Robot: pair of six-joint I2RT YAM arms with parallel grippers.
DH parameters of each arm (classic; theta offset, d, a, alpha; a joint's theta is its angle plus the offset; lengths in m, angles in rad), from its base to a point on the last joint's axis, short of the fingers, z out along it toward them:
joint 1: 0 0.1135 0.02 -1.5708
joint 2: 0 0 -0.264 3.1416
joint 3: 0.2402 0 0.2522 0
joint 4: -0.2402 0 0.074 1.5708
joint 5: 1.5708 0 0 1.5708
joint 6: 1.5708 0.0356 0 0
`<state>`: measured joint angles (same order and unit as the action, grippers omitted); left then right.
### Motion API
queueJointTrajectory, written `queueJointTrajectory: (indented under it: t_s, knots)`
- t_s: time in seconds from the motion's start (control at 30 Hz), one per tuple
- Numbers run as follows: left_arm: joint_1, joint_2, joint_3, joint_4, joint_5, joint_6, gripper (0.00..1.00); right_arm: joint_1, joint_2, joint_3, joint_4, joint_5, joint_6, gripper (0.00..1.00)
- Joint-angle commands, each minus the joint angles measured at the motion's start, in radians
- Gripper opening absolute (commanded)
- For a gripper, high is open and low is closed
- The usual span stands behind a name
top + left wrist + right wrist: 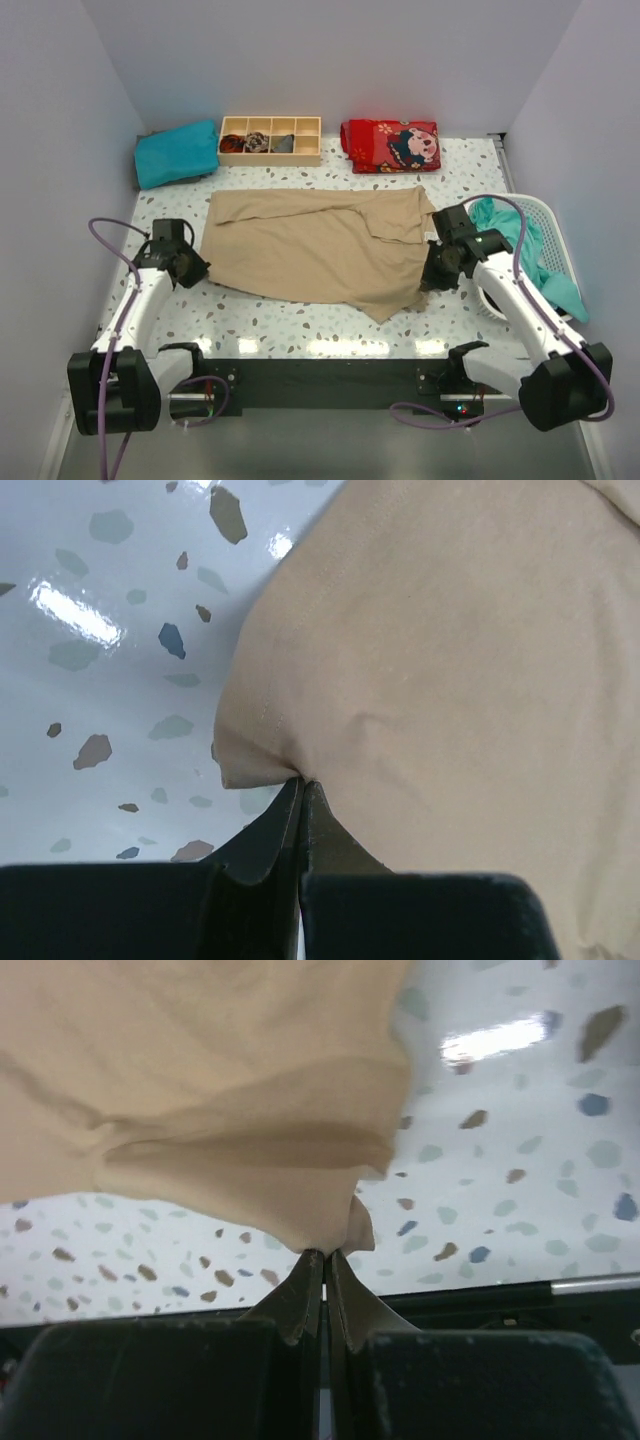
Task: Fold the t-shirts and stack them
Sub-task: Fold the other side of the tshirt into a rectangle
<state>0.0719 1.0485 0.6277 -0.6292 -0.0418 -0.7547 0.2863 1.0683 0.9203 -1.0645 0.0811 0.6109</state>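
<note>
At the far left back corner of the speckled white bench [300, 325], a teal t-shirt [177, 152] lies folded into a thick pad, close to the wall.

Nearer you, your left tool [302, 783] sits low at the left edge of the tan t-shirt [310, 245]. Its two fingers are pressed together on a small tuck of that edge, and the cloth puckers where the tips meet.

The tan t-shirt lies spread across the middle of the bench, between your two arms. It is mostly flat. A crease runs across its right part, and a pointed corner reaches toward the near edge.

Behind it, along the back, stands a shallow wooden box [270, 140] divided into compartments. Some hold small dark bundles that are too small to identify. Just to the right of the box lies a folded red cloth [392, 146] with a cartoon print.

Your right tool [323, 1255] is at the tan t-shirt's right edge. Its fingers are also closed tight, pinching a gathered fold that hangs in drapes from the tips.

At the far right edge of the bench sits a white basket [540, 208]. A teal cloth [552, 275] spills over its rim, partly behind your right arm.
</note>
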Motion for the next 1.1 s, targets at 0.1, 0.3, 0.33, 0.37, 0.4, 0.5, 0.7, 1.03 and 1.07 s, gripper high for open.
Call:
queueJointTrajectory:
  t_s: [0.1, 0.3, 0.33, 0.37, 0.4, 0.5, 0.7, 1.03, 1.07]
  knots:
    - [0.022, 0.109, 0.133, 0.062, 0.017, 0.101, 0.00, -0.003, 0.147, 0.023, 0.140, -0.248, -0.132, 0.00]
    - [0.037, 0.209, 0.214, 0.120, 0.010, 0.143, 0.00, -0.003, 0.217, 0.087, 0.153, -0.169, -0.177, 0.00]
    - [0.040, 0.223, 0.228, 0.126, 0.008, 0.146, 0.00, -0.004, 0.234, 0.097, 0.162, -0.173, -0.183, 0.00]
    - [0.040, 0.249, 0.233, 0.132, 0.013, 0.152, 0.00, -0.003, 0.258, 0.103, 0.170, -0.176, -0.186, 0.00]
    - [0.042, 0.260, 0.240, 0.147, 0.014, 0.156, 0.00, -0.003, 0.271, 0.106, 0.179, -0.178, -0.189, 0.00]
    - [0.048, 0.306, 0.259, 0.175, 0.022, 0.167, 0.00, -0.004, 0.317, 0.129, 0.196, -0.175, -0.204, 0.00]
    - [0.055, 0.416, 0.311, 0.223, 0.066, 0.183, 0.00, -0.007, 0.413, 0.225, 0.202, -0.104, -0.246, 0.00]
    - [0.057, 0.585, 0.368, 0.296, 0.235, 0.209, 0.00, -0.045, 0.524, 0.331, 0.207, -0.053, -0.298, 0.00]
    - [0.058, 0.591, 0.368, 0.302, 0.252, 0.213, 0.00, -0.050, 0.527, 0.334, 0.212, -0.053, -0.300, 0.00]
